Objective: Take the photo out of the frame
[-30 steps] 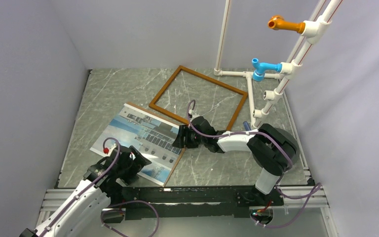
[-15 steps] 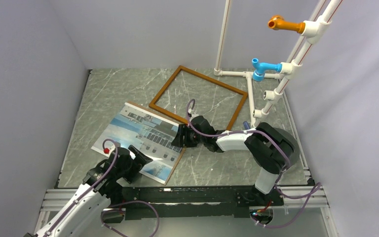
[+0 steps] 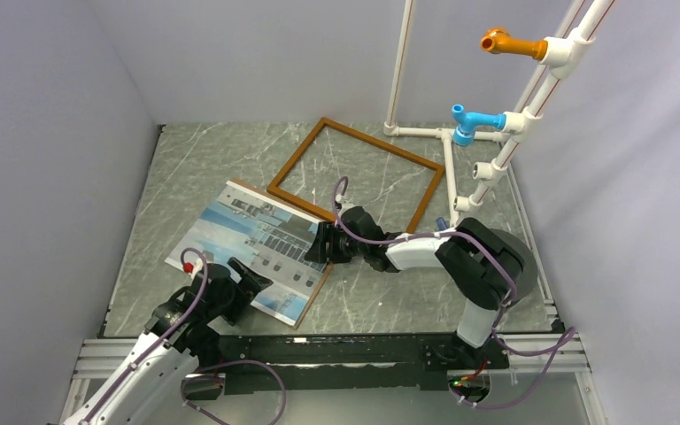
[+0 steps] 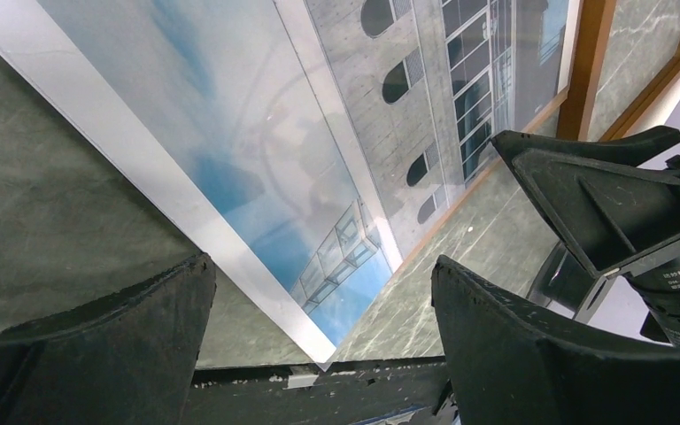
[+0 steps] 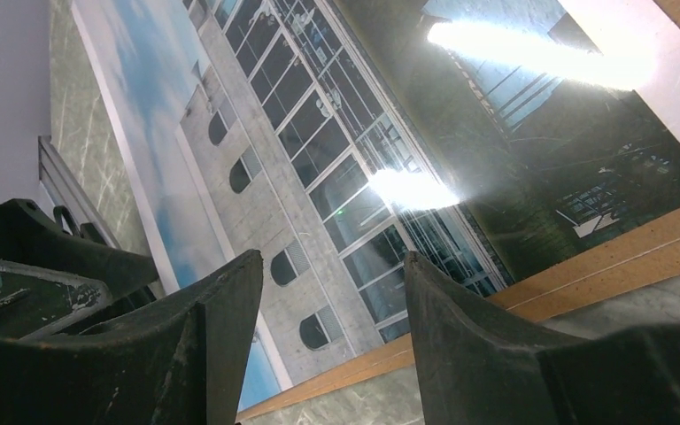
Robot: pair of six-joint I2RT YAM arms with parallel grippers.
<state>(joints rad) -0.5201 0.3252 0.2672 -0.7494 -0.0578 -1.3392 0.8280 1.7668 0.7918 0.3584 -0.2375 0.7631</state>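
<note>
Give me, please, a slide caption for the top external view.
Photo lies flat outside the empty frame; left gripper and right gripper, both open, hover at its edges.

A robot-testing lab booth: plain pale-grey panel walls [image 3: 53, 133] box in a grey marble-patterned tabletop [image 3: 204, 164], with silver aluminium rails [image 3: 531, 358] at 6 o'clock and a white plastic pipe rack [image 3: 506, 146] at 2 o'clock.

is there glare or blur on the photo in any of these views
Right wrist: two blown-out glare patches on the glossy photo, one washing out the top right of the view; the right tool's fingers are dark, with little detail. Left wrist: only a faint reflection on it, and the detail is sharp. Top external: even light, no glare on it.
</note>
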